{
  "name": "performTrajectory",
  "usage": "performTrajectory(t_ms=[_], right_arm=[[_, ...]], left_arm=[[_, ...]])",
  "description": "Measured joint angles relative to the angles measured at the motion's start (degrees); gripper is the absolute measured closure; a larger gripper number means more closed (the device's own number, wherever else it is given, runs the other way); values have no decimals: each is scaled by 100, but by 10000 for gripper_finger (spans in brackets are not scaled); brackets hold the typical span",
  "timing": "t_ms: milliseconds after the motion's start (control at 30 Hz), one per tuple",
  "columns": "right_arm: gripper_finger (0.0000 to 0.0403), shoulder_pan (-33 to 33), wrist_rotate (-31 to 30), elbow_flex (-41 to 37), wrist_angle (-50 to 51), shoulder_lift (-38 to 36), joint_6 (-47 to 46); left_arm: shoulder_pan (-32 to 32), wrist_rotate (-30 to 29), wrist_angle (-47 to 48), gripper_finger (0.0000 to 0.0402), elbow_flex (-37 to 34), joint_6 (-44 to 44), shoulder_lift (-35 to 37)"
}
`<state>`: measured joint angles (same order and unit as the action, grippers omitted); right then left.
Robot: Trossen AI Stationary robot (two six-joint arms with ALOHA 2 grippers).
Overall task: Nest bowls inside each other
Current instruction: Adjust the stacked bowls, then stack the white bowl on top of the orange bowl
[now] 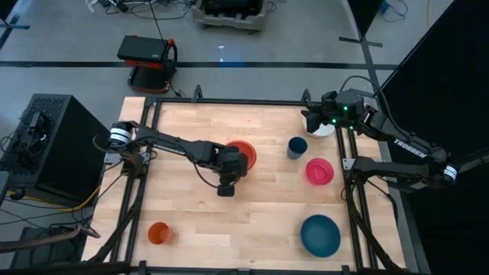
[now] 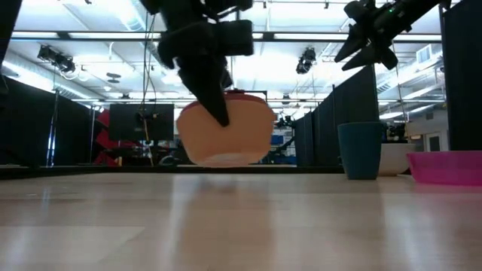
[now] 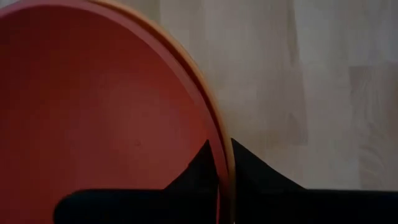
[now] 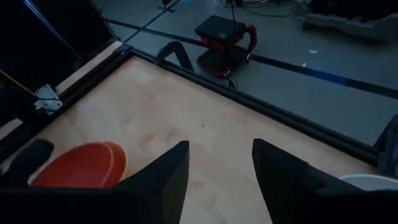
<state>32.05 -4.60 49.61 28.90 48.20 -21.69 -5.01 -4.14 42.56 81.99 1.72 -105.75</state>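
A red-orange bowl [image 1: 243, 153] sits inside a yellow-orange bowl [image 2: 226, 135] at the table's middle. My left gripper [image 1: 231, 166] is shut on their rim. In the low view the pair hangs a little above the table. My right gripper [image 4: 221, 146] hovers open, holding nothing, at the far right over the white bowl [image 1: 322, 130]. The magenta-pink bowl [image 1: 319, 171] and the teal bowl [image 1: 319, 234] rest on their bases at the right. My left gripper pinches the bowls' rim [image 3: 216, 134] on the side toward the table's near edge. One finger [image 3: 199, 168] is inside the red-orange bowl and the other [image 3: 255, 171] is outside. The fingers slant steeply down from above. The bowls hang clear of the table, mouths up.
A dark-blue cup [image 1: 296, 147] stands between the held bowls and the white bowl. An orange cup [image 1: 159, 233] stands near the front left. A black frame [image 1: 229, 101] borders the tabletop. Bare wood lies along the near middle and far left.
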Motion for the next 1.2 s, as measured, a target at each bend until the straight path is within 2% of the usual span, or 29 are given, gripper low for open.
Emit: performTrajectory(t_ms=[233, 433, 567, 633, 1200], right_arm=[[241, 0, 1, -1, 5, 1, -67], [254, 0, 17, -1, 21, 1, -71], [254, 0, 18, -3, 53, 1, -61], [248, 0, 18, -3, 60, 1, -42], [203, 0, -113, -5, 250, 1, 242]], left_arm=[[-2, 39, 246, 402, 569, 280, -621], [3, -76, 252, 401, 624, 263, -960], [1, -70, 213, 385, 617, 95, -964], [13, -58, 210, 368, 663, 62, -945], [49, -533, 970, 170, 2557, 232, -895]])
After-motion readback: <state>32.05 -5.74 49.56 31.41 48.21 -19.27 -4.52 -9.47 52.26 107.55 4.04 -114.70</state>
